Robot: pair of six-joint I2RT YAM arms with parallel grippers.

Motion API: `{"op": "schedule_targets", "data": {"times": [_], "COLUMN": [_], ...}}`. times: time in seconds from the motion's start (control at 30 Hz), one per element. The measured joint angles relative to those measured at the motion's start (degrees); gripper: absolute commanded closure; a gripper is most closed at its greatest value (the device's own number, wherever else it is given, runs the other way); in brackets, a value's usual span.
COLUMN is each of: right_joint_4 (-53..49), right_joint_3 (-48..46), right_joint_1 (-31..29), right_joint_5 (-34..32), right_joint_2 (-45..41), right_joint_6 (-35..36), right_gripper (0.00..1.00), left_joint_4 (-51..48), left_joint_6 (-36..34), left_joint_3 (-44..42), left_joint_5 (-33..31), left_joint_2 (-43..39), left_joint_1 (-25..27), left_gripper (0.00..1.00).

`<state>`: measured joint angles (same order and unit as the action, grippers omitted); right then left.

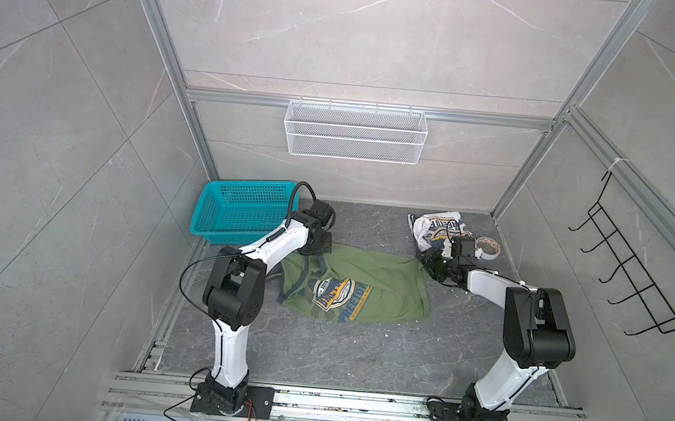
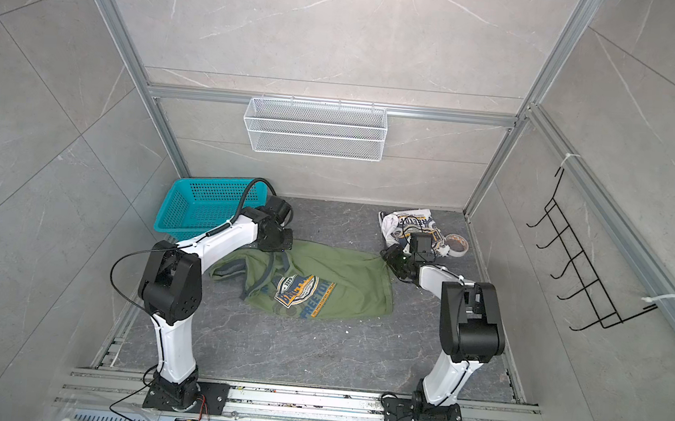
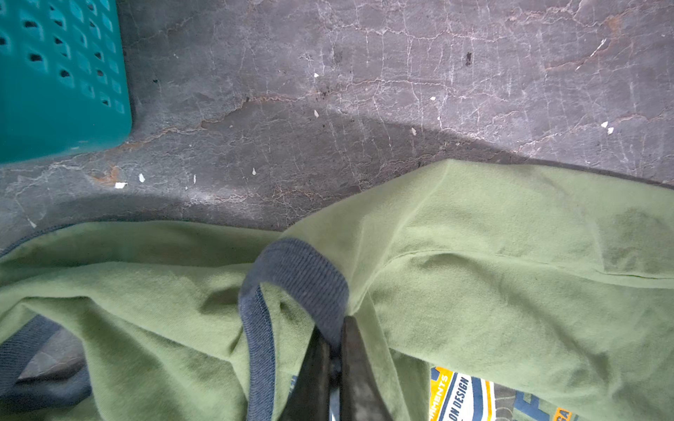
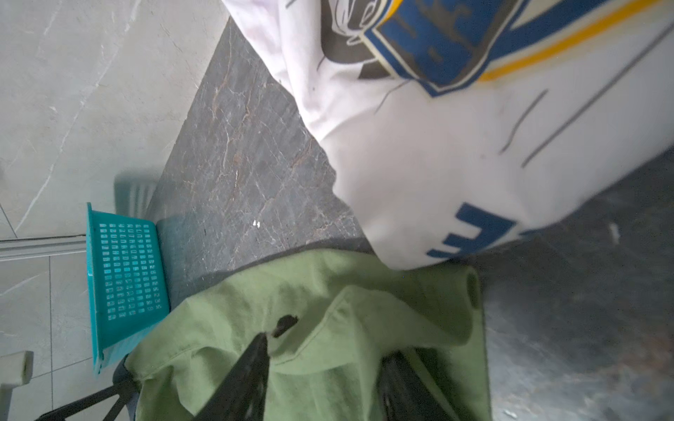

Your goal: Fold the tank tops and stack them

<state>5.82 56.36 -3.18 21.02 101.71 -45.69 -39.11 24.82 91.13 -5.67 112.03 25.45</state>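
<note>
The olive green tank top point(image 1: 367, 281) point(image 2: 335, 269) lies spread on the dark table, badge print up. At its far left edge my left gripper point(image 1: 318, 248) point(image 3: 337, 324) is shut on the grey shoulder strap point(image 3: 295, 269). At the far right corner my right gripper point(image 1: 427, 263) point(image 4: 326, 346) has its jaws apart, with the bunched green hem point(image 4: 328, 302) between them. The white tank top point(image 1: 436, 228) point(image 2: 405, 223) point(image 4: 437, 145) lies crumpled at the back right, just beyond the right gripper.
A teal plastic basket point(image 1: 240, 211) point(image 3: 54, 73) point(image 4: 124, 273) stands at the back left beside the left arm. A tape roll point(image 1: 489, 247) lies next to the white top. A white wire basket point(image 1: 355, 132) hangs on the back wall, a black hook rack point(image 1: 623, 265) on the right wall.
</note>
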Motion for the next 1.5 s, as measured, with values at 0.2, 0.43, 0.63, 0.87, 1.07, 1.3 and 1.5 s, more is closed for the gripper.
{"op": "schedule_targets", "data": {"times": [0.2, 0.43, 0.63, 0.87, 1.07, 1.3, 1.5], "right_joint_4": [-1.36, -2.56, -3.54, -12.11, -19.17, -29.38, -34.88], "right_joint_3": [1.9, 2.84, 3.82, 3.72, 4.26, 8.5, 14.84], "right_joint_1": [0.46, 0.79, 0.81, 0.81, 0.79, 0.79, 0.79], "right_joint_5": [-2.43, -3.08, -3.74, -7.17, -10.88, -13.29, -11.04], "right_joint_2": [1.92, 4.39, 4.22, -9.14, -26.71, -39.89, -49.18], "right_joint_6": [-0.22, -0.87, -0.7, 2.64, 5.66, 8.85, 12.0], "right_gripper": [0.56, 0.71, 0.89, 0.98, 1.0, 1.0, 1.0], "left_joint_4": [0.42, 0.74, 1.88, 4.2, 6.97, 8.41, 7.78], "left_joint_6": [0.02, 0.04, 0.26, 0.31, 0.42, 0.74, 0.66], "left_joint_3": [-1.38, -1.88, -3.54, -9.25, -13.49, -17.33, -16.46], "left_joint_5": [0.02, 0.13, 0.7, 1.27, 0.98, -0.26, 1.44], "left_joint_2": [0.0, -0.02, -1.14, -12.15, -27.3, -43.5, -53.79], "left_joint_1": [0.0, 0.0, 0.0, 0.0, 0.0, 0.04, 0.07], "left_gripper": [1.0, 1.0, 1.0, 1.0, 1.0, 1.0, 1.0]}}
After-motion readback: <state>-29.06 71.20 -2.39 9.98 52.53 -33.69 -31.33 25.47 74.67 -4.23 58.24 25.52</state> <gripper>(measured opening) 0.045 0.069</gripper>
